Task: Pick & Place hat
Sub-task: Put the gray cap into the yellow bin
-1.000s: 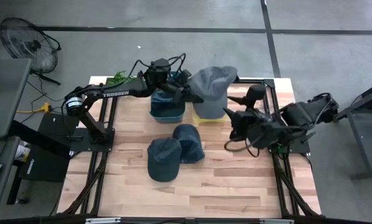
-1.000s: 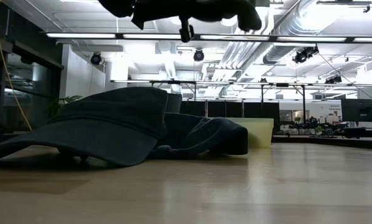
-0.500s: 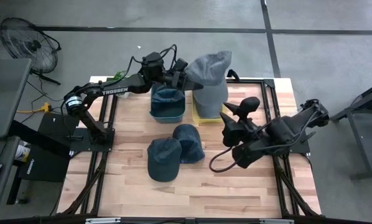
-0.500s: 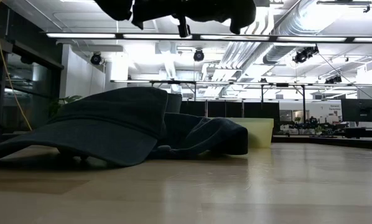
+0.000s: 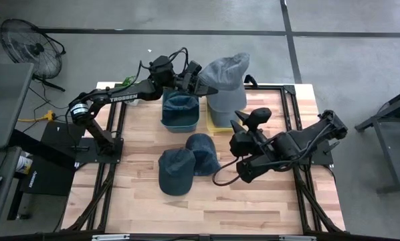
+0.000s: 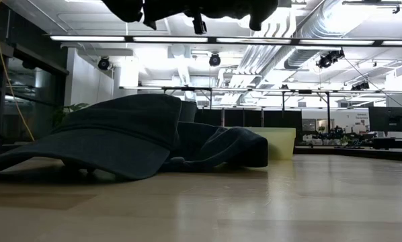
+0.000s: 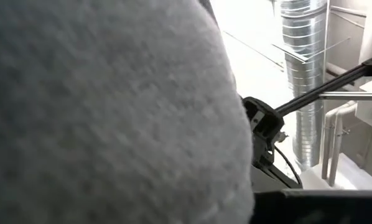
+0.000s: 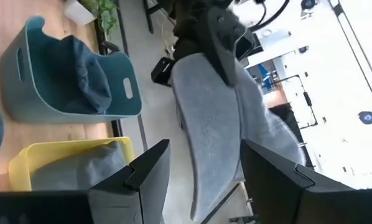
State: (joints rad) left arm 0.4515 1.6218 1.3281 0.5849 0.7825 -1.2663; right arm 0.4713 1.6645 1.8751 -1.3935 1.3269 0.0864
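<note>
A light grey hat (image 5: 227,79) hangs in the air over the yellow bin (image 5: 214,124), held up by my left gripper (image 5: 198,82), which is shut on it. In the right wrist view the hat (image 8: 204,130) droops below that gripper (image 8: 216,34), and its grey cloth (image 7: 99,112) fills the left wrist view. Another grey hat (image 8: 68,167) lies in the yellow bin. My right gripper (image 5: 248,124) is open, right of two dark blue hats (image 5: 176,171) (image 5: 203,153) that rest on the table, one overlapping the other. A dark blue hat (image 8: 80,68) sits in the teal bin (image 5: 180,112). My left gripper holds the grey hat by its upper end (image 8: 201,62), pinched between the two fingers, which reach level from the table's left. The hat is lifted clear and hangs below the fingers above the yellow bin. Brim or crown, I cannot tell.
The teal bin and the yellow bin stand side by side at the table's far edge. A dark metal frame (image 5: 290,100) rims the table's far right corner. Bare wood (image 5: 207,204) lies along the near edge. In the low view the dark hats (image 6: 120,144) fill the left.
My left gripper has risen and drawn toward the far edge, carrying the grey hat up from over the yellow bin. My right arm has swung toward the table's left and near side, closer to the two dark hats, its fingers staying open.
</note>
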